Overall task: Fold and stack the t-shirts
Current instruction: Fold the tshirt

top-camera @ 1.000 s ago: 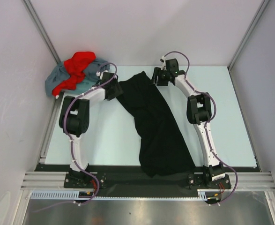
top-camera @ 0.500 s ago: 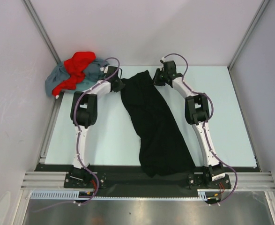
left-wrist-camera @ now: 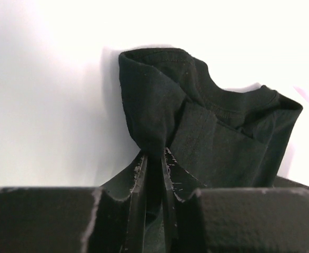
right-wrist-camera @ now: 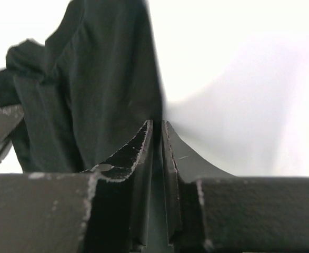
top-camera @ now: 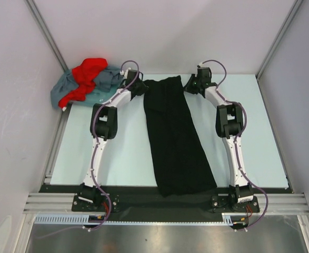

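Note:
A black t-shirt (top-camera: 175,137) lies as a long strip down the middle of the pale table (top-camera: 120,153), its near end hanging over the dark front rail. My left gripper (top-camera: 142,86) is shut on its far left corner, where bunched black cloth (left-wrist-camera: 159,105) rises from my closed jaws (left-wrist-camera: 154,154). At the far right corner my right gripper (top-camera: 191,84) is shut on the shirt's edge (right-wrist-camera: 107,79), and its jaws (right-wrist-camera: 157,124) pinch a thin fold. The red t-shirt (top-camera: 88,71) lies crumpled on the grey-blue t-shirt (top-camera: 65,92) in the far left corner.
White walls with metal frame posts (top-camera: 49,37) close in the table on the left, back and right. The pile of two shirts sits just left of my left wrist. A metal rail (top-camera: 165,203) runs along the near edge between the arm bases.
Both grippers have shut on the black shirt's far corners and moved right and toward the back wall. The shirt, slanted and bunched before, now lies straighter and stretched.

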`<action>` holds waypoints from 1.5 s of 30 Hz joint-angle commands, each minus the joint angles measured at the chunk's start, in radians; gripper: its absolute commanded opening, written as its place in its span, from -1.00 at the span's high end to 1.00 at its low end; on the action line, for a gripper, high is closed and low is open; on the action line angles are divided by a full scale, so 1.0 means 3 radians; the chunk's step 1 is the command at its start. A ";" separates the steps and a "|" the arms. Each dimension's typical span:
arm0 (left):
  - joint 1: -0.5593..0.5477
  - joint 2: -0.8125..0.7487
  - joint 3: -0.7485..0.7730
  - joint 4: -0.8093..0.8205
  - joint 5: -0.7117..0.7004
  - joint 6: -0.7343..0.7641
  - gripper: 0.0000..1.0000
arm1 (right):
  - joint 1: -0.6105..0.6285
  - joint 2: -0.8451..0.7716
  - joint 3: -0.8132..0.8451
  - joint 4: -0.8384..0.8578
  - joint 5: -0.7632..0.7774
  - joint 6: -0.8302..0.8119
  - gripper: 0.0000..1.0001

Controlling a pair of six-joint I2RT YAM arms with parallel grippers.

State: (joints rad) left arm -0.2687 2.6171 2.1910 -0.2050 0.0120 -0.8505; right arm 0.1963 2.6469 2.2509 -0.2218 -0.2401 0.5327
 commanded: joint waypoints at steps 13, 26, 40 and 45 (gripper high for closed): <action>0.0093 -0.0500 0.0189 -0.0497 0.0016 0.0360 0.00 | -0.0286 -0.0114 0.0458 -0.0712 -0.0125 0.0106 0.43; -0.0336 -0.3173 -0.3061 -0.0671 0.0507 0.0468 -0.01 | -0.0327 -0.2372 -0.1963 -0.1659 -0.0110 -0.0236 -0.22; -0.2135 -0.4755 -0.5257 -0.0315 0.0528 -0.0775 -0.02 | 0.0286 -0.4756 -0.4434 -0.1669 -0.0416 -0.0410 -0.46; -0.2509 -0.4664 -0.5677 0.0217 0.0522 -0.1035 -0.18 | 0.0322 -0.5120 -0.4675 -0.1970 -0.0458 -0.0533 -0.47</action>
State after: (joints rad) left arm -0.9745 1.2201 0.5392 -0.2928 0.1688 -1.0729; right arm 0.2913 1.1664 0.8711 -0.7616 -0.3557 0.4107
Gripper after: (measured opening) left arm 0.588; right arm 0.730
